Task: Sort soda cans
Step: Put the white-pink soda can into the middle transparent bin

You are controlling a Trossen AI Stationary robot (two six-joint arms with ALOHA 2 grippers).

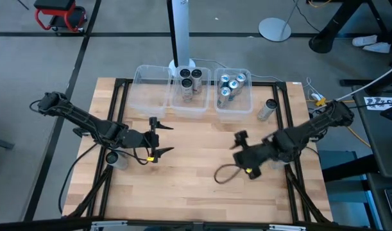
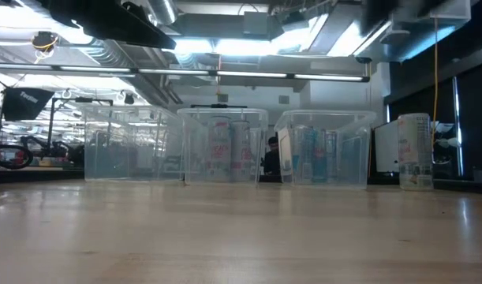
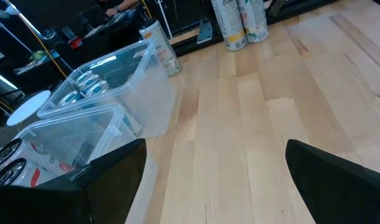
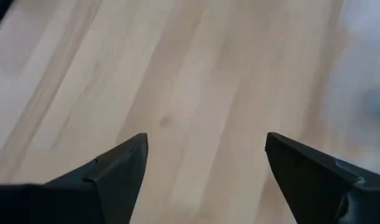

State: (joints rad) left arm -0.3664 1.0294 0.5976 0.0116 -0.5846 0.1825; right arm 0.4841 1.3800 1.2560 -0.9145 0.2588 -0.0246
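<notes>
Three clear bins stand in a row at the table's far edge. The left bin (image 1: 151,86) is empty. The middle bin (image 1: 189,83) holds upright dark-topped soda cans (image 1: 190,78). The right bin (image 1: 234,93) holds teal-topped cans (image 1: 229,85). One can (image 1: 268,109) stands on the table right of the bins; it also shows in the low view (image 2: 414,150) and in the left wrist view (image 3: 158,37). My left gripper (image 1: 161,138) is open and empty over the left middle of the table. My right gripper (image 1: 242,154) is open and empty over the right middle.
Two more cans (image 3: 239,22) stand by the table's right edge, near my right arm. A silver-grey can (image 1: 115,158) stands under my left arm by the left edge. A black frame (image 1: 119,96) rims the table. Bare wood (image 1: 196,160) lies between the grippers.
</notes>
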